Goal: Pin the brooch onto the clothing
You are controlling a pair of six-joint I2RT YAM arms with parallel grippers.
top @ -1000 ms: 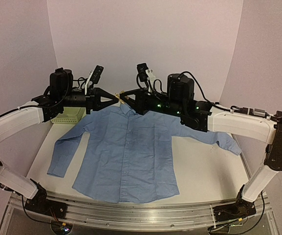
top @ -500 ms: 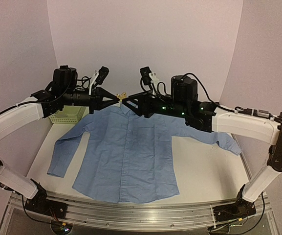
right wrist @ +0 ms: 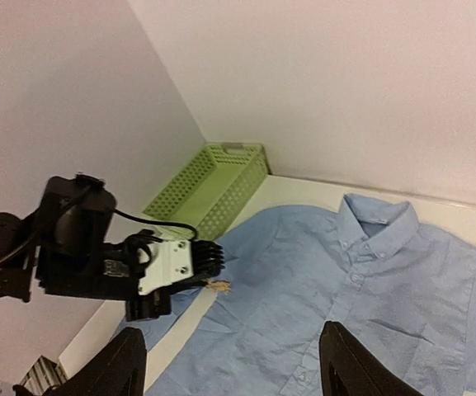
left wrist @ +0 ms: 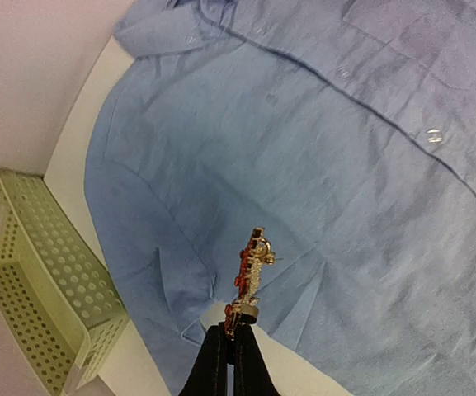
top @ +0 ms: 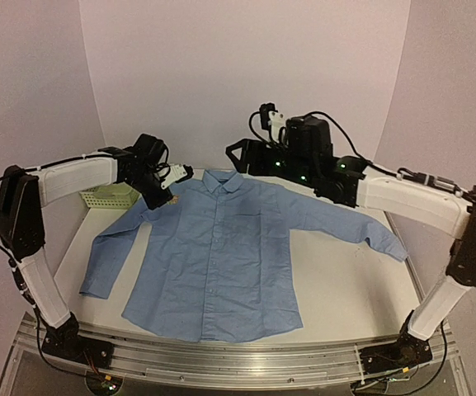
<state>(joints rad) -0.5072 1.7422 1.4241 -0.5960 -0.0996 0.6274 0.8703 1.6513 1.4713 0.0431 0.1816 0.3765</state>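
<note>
The brooch (left wrist: pixel 250 276), a small gold and orange-red ornament, stands up from the tips of my left gripper (left wrist: pixel 233 337), which is shut on its lower end. It hangs above the left shoulder and sleeve of the clothing (left wrist: pixel 345 165), a light blue shirt lying flat with its collar at the back (top: pixel 221 247). In the right wrist view the left gripper (right wrist: pixel 207 262) holds the brooch (right wrist: pixel 219 286) just above the shirt (right wrist: pixel 369 289). My right gripper (right wrist: pixel 233 371) is open and empty, raised above the collar (top: pixel 234 155).
A pale green perforated basket (top: pixel 110 196) stands at the back left beside the shirt's sleeve, also seen in the left wrist view as the basket (left wrist: pixel 40 305). White table (top: pixel 345 280) shows to the right of the shirt. Walls close the back and sides.
My right gripper has opened and drawn back to the right. The left arm has swung away from it, down and left over the shirt's shoulder, with the brooch in its jaws.
</note>
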